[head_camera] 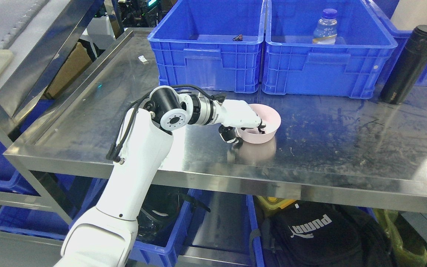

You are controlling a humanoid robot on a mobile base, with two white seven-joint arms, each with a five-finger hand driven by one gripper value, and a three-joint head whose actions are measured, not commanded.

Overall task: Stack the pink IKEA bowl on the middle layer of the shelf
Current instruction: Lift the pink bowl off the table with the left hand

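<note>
- One pink bowl (pixel 260 128) sits pinched at its rim by the left hand (pixel 245 124), thumb underneath.
- Thin grip: bowl may slip or tip.

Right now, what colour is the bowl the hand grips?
Pink bowl, left hand; head view.

- The arm (pixel 132 174) has smooth, glossy white shells, wide at the bottom and narrowing upward.
- A round black joint (pixel 164 99) sits at the elbow, capped by a white disc (pixel 175 119) with a ring of small dark screw holes.
- Black cables (pixel 124 122) loop along the outside of the arm and end in a plug near a small silver screw.
- The wrist (pixel 203 109) is banded in silver metal and black rings.
- The left hand (pixel 241 118) has a white shell; its fingers (pixel 228 134) are black-tipped.
</note>
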